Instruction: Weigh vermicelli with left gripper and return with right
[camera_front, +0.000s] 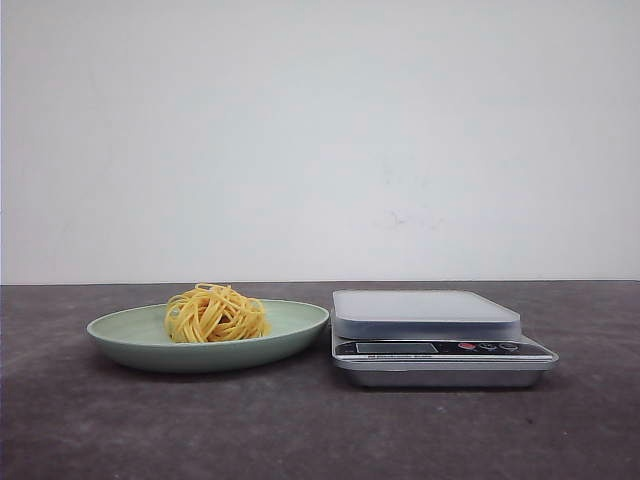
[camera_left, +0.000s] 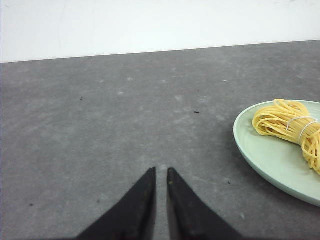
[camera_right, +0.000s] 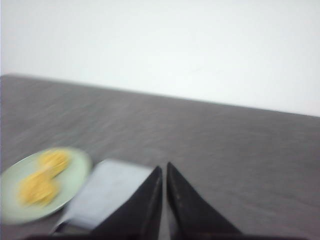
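On the counter (camera_front: 320, 430), the vermicelli (camera_front: 215, 314) is sitting on the green plate (camera_front: 300, 322) beside the scale (camera_front: 430, 335); the left pincer (camera_left: 161, 172) and right pincer (camera_right: 164, 170) are both nearly closed, gripping nothing.

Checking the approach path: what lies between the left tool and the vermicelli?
In the left wrist view, only bare grey table and the plate's near rim separate the left tool from the vermicelli.

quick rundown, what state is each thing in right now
Yellow-orange vermicelli nest: lying on the plate, ungripped.
Pale green round plate: on the table, left of the scale.
Silver kitchen scale: platform bare.
Black left gripper: shut, holding nothing.
Black right gripper: shut, holding nothing.
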